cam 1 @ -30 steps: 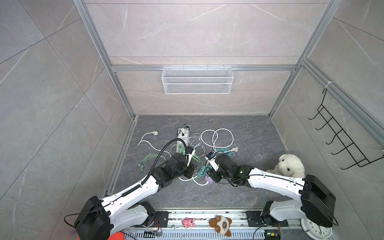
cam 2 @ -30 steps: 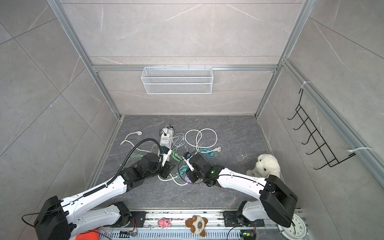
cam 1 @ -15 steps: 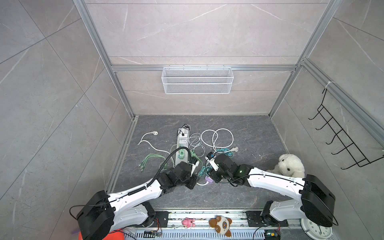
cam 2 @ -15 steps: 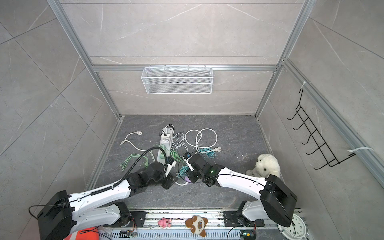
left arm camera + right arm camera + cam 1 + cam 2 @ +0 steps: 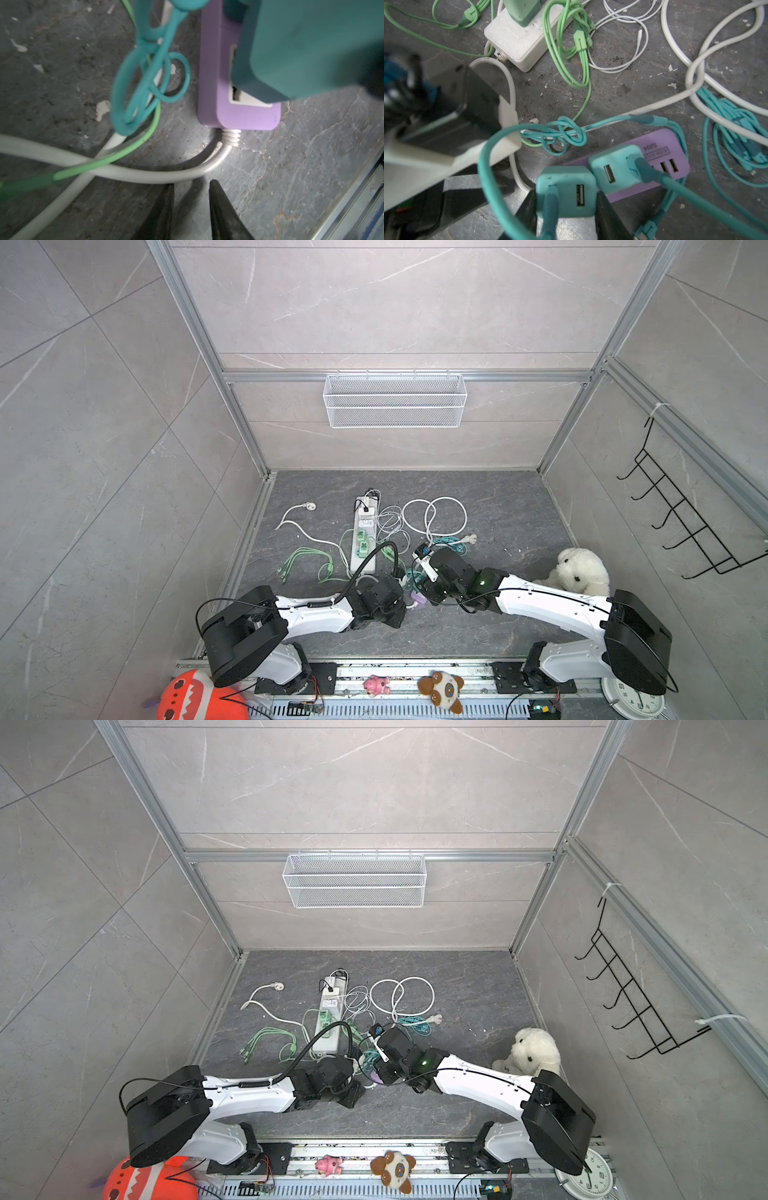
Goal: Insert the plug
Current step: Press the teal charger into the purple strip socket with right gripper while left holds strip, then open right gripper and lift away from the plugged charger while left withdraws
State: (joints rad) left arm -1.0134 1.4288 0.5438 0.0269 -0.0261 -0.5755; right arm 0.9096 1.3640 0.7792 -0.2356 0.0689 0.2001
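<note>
The left fingers [image 5: 165, 209] stand slightly apart, low over the grey bench [image 5: 291, 166], with nothing between them. Just beyond their tips a white cable [image 5: 145, 176] crosses, with a thin green cable [image 5: 124, 153] lying over it. The white cable bends up into the near end of the purple power strip [image 5: 209, 83], which lies flat on the bench just past the tips. Beside the strip and further from these fingers, a teal cord [image 5: 145, 72] hangs in loose loops. Over the strip's end socket sits the teal plug [image 5: 301, 52], its body covering most of the white socket face; whether its pins are fully in cannot be told. The right fingers [image 5: 606, 216] are closed on that plug, one on each side of its body. Just past the held plug, touching it or nearly so, a second teal charger [image 5: 616, 166] is seated in the same strip. Well beyond the right fingers lies a white power strip [image 5: 517, 39] carrying a green charger [image 5: 523, 10], with green and white cables looped beside it.
</note>
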